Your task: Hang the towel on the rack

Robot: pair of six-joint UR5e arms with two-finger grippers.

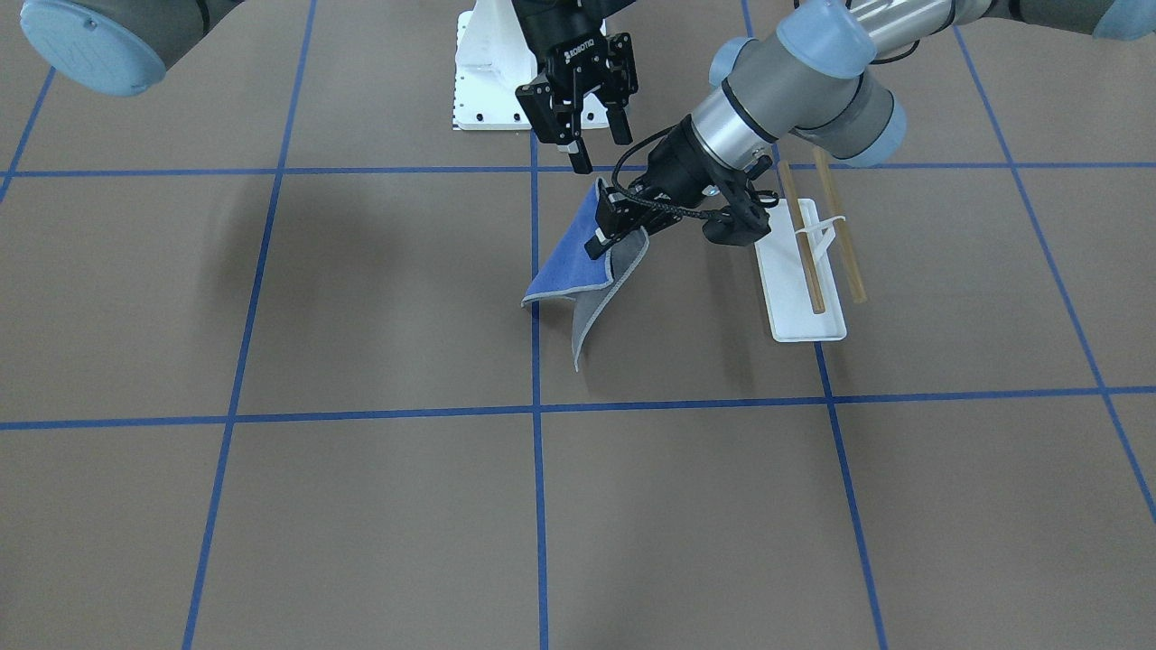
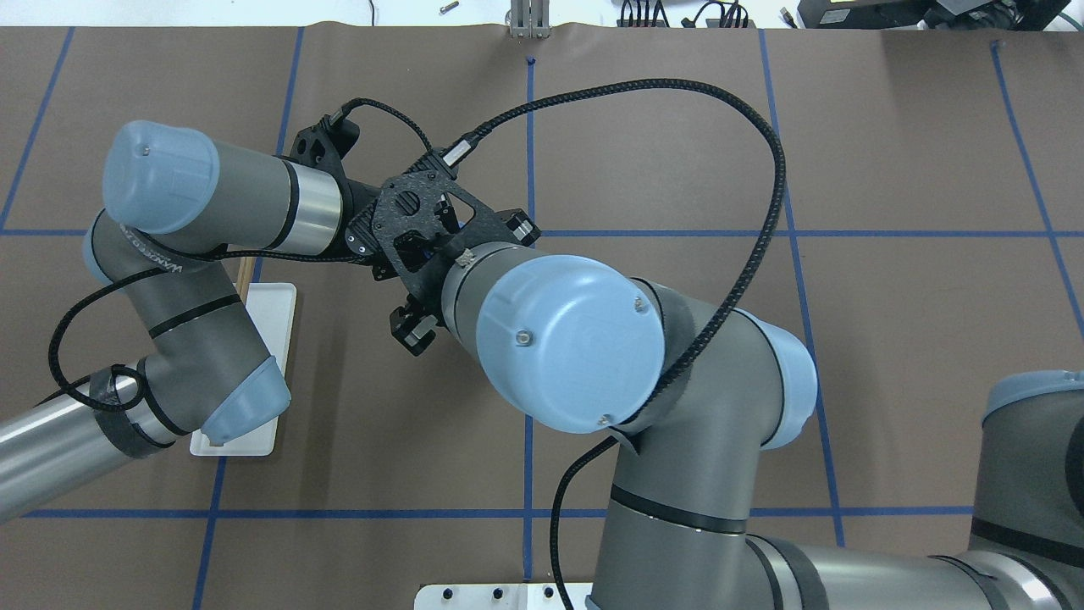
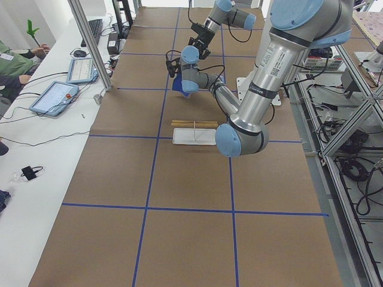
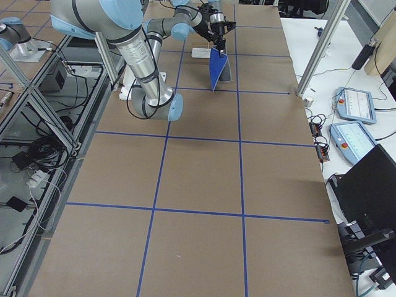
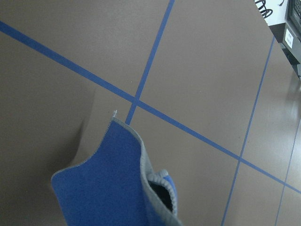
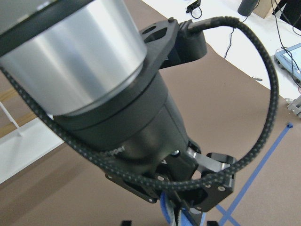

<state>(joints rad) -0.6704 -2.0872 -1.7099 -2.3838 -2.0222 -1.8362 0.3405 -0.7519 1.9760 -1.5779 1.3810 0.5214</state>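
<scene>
My left gripper (image 1: 607,233) is shut on the upper edge of the towel (image 1: 578,262), which hangs from it blue side out, with a grey fold behind. The towel's lower corners are close to the table; I cannot tell whether they touch. The towel also shows in the left wrist view (image 5: 108,188) and the exterior right view (image 4: 216,68). My right gripper (image 1: 598,144) is open and empty, pointing down just behind and above the held edge. The rack (image 1: 799,280) stands on the table beside the left wrist, its two wooden dowels (image 1: 840,226) bare. In the overhead view the arms hide the towel.
The white robot pedestal (image 1: 483,81) sits just behind the right gripper. The rack's base plate (image 2: 271,313) lies partly under the left forearm. Blue tape lines (image 1: 537,469) cross the brown table. Operators' tablets (image 3: 54,98) lie on the side bench.
</scene>
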